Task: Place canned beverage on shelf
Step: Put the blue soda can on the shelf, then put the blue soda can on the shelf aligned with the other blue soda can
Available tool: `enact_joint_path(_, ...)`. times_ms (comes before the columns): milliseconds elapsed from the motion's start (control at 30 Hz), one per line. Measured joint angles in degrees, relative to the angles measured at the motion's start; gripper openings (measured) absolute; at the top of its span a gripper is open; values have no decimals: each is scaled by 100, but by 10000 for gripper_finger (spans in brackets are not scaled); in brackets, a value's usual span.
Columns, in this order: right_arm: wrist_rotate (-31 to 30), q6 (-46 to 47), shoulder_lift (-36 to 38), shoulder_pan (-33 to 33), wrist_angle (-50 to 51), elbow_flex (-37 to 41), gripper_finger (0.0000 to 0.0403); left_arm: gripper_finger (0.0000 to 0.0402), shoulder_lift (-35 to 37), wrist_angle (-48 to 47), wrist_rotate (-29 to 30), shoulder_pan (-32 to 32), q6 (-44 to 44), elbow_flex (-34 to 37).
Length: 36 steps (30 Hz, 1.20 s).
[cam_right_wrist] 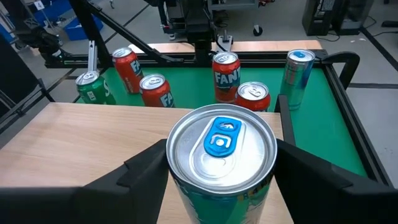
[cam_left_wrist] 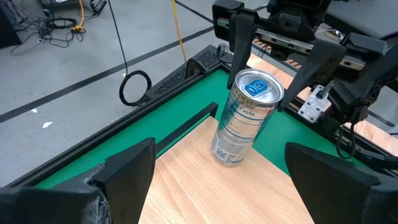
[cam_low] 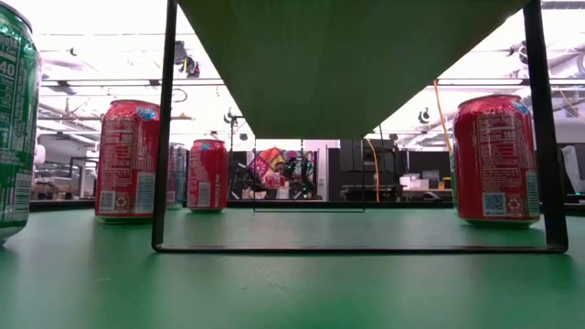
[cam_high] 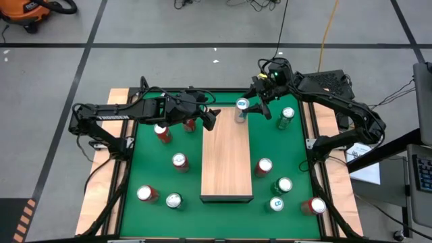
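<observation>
Canned beverage (cam_left_wrist: 246,117) is standing at the shelf's (cam_high: 227,162) far end, the right tool (cam_high: 251,106) bracketing it with fingers seemingly slackening, the release step; next calls for drawing back clear to the right.

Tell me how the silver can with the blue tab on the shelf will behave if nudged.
The silver can is tall and slim and stands near the shelf end, so a nudge probably tips it or sends it off. Its smooth metal wall likely slips between the right gripper fingers, which flank it. Once down, it would probably roll.
</observation>
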<state>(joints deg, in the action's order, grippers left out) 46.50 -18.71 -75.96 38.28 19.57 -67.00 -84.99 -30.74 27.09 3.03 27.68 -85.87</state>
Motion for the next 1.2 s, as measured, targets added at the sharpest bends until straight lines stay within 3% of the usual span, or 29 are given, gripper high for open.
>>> enact_joint_path(333,-44,3,-9,27,25,2,302,356,0,-1,1,0,8,1)
enact_joint_path(933,-346,523,308,27,-170,2,304,356,0,-2,1,-4,31,1)
enact_joint_path(1200,-642,1457,866,27,-314,9,304,356,0,-24,1,-4,355,1)
